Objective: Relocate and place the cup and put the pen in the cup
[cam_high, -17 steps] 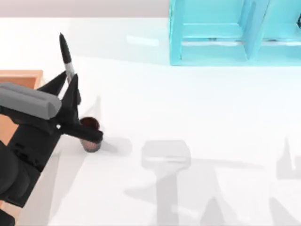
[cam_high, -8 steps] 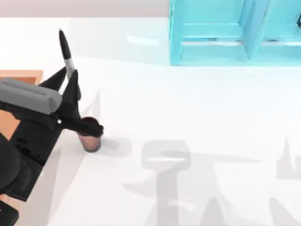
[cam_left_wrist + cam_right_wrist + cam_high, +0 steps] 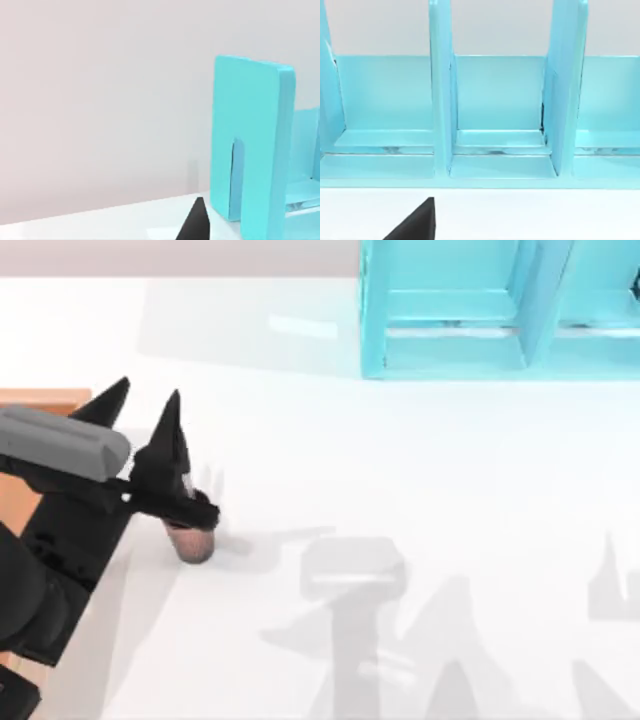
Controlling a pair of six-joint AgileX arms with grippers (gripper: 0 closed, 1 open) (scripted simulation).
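Top view: my left gripper (image 3: 140,405) sits at the table's left side, fingers spread apart with nothing between them (tips point toward the far edge). The left arm's dark body covers most of the near-left corner.

The cup (image 3: 193,540) stands upright on the white table (image 3: 420,470), just beside the gripper's lower finger and partly tucked under the arm's black link. Only its lower reddish-brown wall and a bit of rim are visible. The pen (image 3: 187,485) reads as a sliver of grey-white label poking up right above the cup's mouth, behind the finger; I can't tell how deep it sits.

Orange-tan tray (image 3: 45,400) peeks out at the far left edge, behind the arm.

Teal shelf unit (image 3: 490,310) stands along the back, right of centre.

Left wrist view: one black fingertip (image 3: 196,222) against the table, with the shelf's end panel (image 3: 250,145) close by.

Right wrist view: a black fingertip (image 3: 417,222) above the table, facing the shelf's compartments (image 3: 497,115). Can't tell the right gripper's state from that.
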